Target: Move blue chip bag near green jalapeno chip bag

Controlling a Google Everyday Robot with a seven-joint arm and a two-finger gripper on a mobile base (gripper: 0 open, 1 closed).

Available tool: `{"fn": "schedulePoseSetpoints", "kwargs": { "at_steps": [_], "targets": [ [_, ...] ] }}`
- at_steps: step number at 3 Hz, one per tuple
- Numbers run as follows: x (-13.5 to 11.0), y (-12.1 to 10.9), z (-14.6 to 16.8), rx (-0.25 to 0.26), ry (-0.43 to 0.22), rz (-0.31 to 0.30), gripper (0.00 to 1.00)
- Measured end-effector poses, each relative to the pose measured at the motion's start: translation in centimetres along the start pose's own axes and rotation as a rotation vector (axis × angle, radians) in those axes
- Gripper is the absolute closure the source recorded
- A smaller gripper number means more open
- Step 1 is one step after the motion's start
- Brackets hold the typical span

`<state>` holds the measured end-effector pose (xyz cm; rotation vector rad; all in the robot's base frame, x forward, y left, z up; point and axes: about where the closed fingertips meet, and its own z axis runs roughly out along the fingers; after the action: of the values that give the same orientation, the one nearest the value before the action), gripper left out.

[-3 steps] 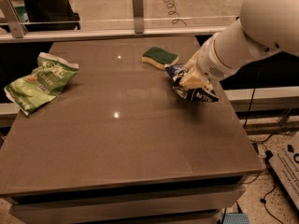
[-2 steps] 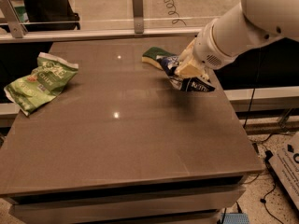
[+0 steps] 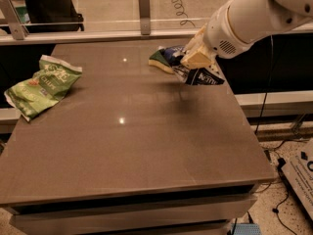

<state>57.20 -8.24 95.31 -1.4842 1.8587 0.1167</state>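
The green jalapeno chip bag (image 3: 41,85) lies flat at the table's left edge. The blue chip bag (image 3: 198,73), dark blue with white lettering, hangs crumpled from my gripper (image 3: 194,58) above the table's far right part. The gripper is shut on the bag's upper part and holds it clear of the surface. The white arm comes in from the upper right. The two bags are far apart, almost the table's width.
A green-topped yellow sponge (image 3: 159,60) lies on the table just left of the held bag, partly behind it. The brown table (image 3: 132,141) has edges at front and right. A glass rail with metal posts (image 3: 143,4) runs behind it. Cables lie on the floor at right.
The gripper has lifted the blue chip bag off the table and carried it up and to the left, toward the sponge.
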Motion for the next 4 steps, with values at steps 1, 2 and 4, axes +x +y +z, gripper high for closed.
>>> {"fn": "schedulePoseSetpoints", "kwargs": {
  "at_steps": [1,2,4],
  "targets": [
    [-2.8,0.1,0.6,0.014,-0.097,0.022,1.0],
    [-8.8,-0.3,2.2,0.034,-0.25,0.034,1.0],
    [-16.3,2.2,8.3,-0.018,-0.394,0.068,1.0]
  ]
}}
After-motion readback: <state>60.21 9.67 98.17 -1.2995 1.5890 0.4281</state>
